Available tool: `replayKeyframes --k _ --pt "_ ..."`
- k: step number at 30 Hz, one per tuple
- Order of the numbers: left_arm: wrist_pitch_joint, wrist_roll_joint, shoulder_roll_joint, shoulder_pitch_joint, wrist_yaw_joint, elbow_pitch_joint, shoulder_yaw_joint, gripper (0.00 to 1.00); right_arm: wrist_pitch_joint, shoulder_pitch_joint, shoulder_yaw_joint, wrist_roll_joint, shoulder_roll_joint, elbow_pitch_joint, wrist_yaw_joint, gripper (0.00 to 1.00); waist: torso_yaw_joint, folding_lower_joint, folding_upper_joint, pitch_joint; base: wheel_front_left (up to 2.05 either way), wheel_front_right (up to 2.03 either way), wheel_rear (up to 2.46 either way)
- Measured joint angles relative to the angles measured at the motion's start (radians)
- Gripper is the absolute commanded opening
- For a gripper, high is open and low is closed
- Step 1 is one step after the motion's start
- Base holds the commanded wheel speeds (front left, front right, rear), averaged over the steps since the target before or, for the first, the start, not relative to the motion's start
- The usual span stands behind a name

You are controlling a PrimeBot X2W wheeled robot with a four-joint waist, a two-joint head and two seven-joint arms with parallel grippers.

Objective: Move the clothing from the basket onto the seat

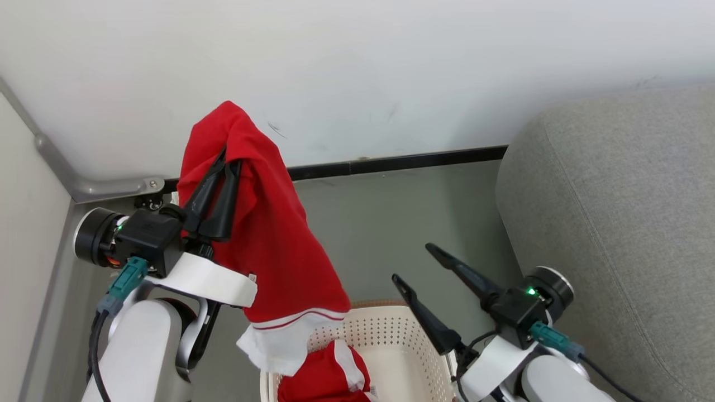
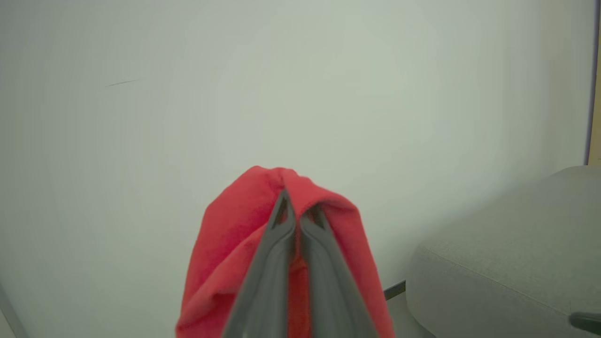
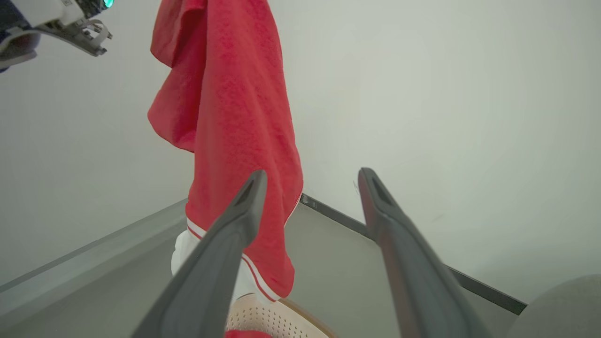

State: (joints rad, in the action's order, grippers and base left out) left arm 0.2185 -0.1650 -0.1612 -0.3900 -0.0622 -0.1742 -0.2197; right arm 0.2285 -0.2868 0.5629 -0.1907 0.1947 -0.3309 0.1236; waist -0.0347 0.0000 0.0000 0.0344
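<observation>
Head view: one piece of the clothing, a bright red garment (image 1: 273, 234), hangs at left-centre of the frame. It is pinched near its top by the left gripper (image 1: 230, 159), whose two dark fingers are pressed together on a fold of the cloth. The fabric bunches into a peak over the fingertips at upper left. It then falls in one long drape toward the bottom centre, ending in a white trim band with a thin red stripe. Its lowest white corner hangs at the far-left rim of the basket (image 1: 391, 335); whether it touches the rim cannot be told. A second red garment (image 1: 324, 377) with a white band lies inside the cream perforated basket. Both it and the basket are cut off by the bottom edge. At lower right the right gripper (image 1: 412, 261) has its fingers spread wide apart with nothing between them. The grey seat (image 1: 614, 212) takes up the right side, cropped by the right and bottom edges. In the left wrist view the closed fingers rise from the bottom centre with red cloth wrapped around their tips, soft and blurred close to the lens. In the right wrist view the hanging garment runs from the top left to the lower centre. One open finger hides part of its trim, and a slice of the basket's brown rim shows at the bottom edge.
</observation>
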Motion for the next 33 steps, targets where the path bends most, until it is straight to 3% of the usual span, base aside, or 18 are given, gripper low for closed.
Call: replayKeyframes --k 18,33 --pt "-0.106 0.001 0.055 -0.043 -0.001 0.017 -0.077 0.00 -0.030 -0.046 0.116 0.048 -0.074 -0.138 0.001 1.00 0.047 0.0000 0.0000 -0.049 0.00 0.00 0.00" --pt "-0.176 -0.001 0.095 -0.074 -0.019 0.066 -0.169 0.00 -0.015 -0.107 0.029 0.103 -0.109 -0.276 0.001 1.00 0.090 0.0000 0.0000 -0.056 0.00 0.00 0.00"
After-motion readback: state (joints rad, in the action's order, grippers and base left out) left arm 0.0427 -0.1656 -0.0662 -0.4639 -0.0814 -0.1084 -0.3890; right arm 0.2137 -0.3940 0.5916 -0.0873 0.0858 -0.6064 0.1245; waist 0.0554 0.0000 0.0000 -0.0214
